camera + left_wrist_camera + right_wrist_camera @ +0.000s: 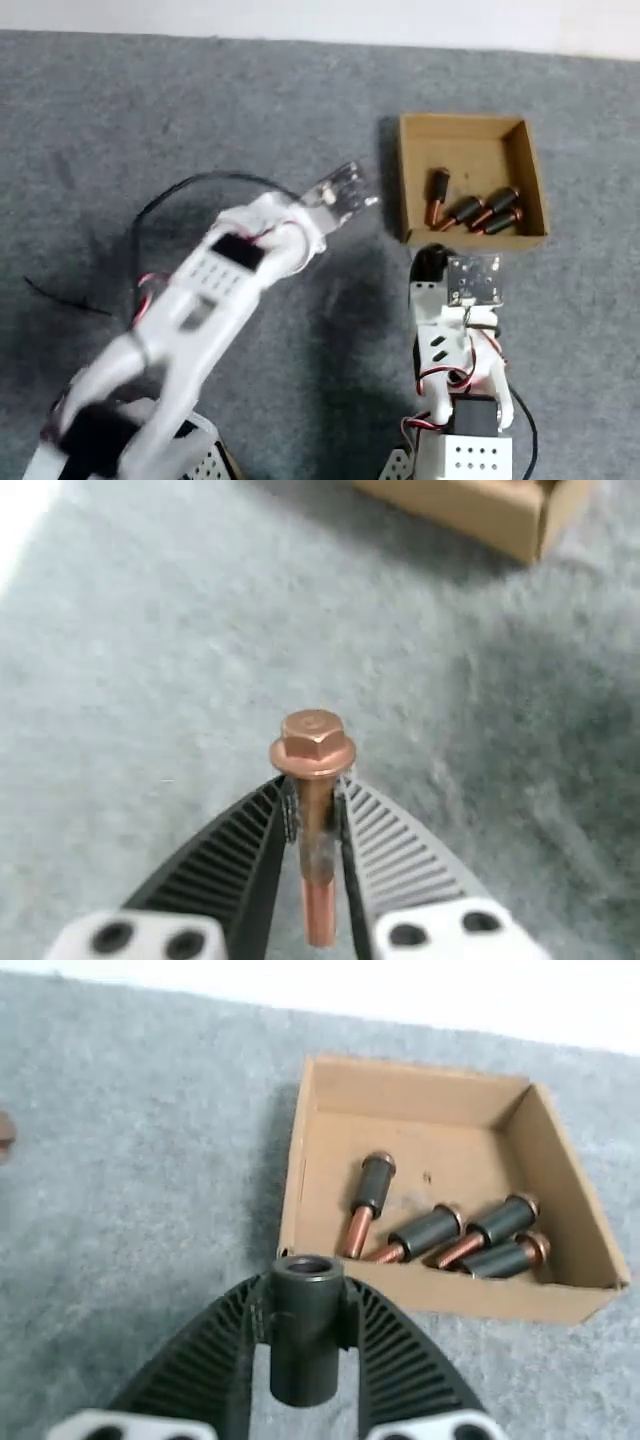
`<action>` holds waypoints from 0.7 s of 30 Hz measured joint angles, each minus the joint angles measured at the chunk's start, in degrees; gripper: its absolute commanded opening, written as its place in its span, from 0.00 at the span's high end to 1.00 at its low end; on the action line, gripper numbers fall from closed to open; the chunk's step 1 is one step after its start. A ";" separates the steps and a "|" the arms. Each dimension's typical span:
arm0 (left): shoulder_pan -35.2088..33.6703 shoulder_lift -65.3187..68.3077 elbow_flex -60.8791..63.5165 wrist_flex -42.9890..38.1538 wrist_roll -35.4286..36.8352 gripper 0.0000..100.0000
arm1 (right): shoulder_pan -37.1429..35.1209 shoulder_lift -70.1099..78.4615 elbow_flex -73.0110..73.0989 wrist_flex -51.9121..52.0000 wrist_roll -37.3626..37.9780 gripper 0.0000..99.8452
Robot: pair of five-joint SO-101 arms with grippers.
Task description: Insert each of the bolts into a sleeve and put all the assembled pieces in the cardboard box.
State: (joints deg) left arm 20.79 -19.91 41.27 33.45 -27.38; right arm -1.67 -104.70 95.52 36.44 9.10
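- Clamped in the left gripper (313, 785) is a copper bolt (313, 748). Its hex head stands clear beyond the ribbed black fingers (245, 850), and its shank runs back between them. The jaws are drawn narrow and press on the shank from both sides.
- Held the same way in the right gripper (305, 1288) is a black sleeve (303, 1345). Its open bore end sticks out past the fingertips and points upward.
- From above, the right gripper sits just outside the box wall nearest the arms' bases, close to one corner.
- The left gripper hangs near the box's outer side wall on the left arm's side, apart from the wall, with the bolt over bare cover.
- Four assembled pieces (425, 1232) lie on the box floor, each a copper bolt in a dark sleeve. Three are bunched side by side toward the box wall nearest the right gripper, and the fourth lies just beside them, angled differently.
- Under the box and both arms spreads a grey felt-like table cover (200, 110).
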 measured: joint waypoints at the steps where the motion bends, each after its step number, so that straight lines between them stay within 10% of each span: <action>1: 0.00 -3.16 2.55 -1.49 0.09 0.99 | 0.00 0.00 0.00 -0.44 0.00 1.00; 13: -4.40 -34.11 21.71 -12.04 13.80 0.99 | -0.09 0.00 0.00 -1.76 0.00 1.00; 21: -12.31 -53.54 28.48 -12.22 37.19 0.99 | -9.76 0.09 0.00 -6.59 0.00 1.00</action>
State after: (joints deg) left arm 8.48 -73.45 69.76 21.23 9.80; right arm -11.43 -104.62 95.52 29.85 9.10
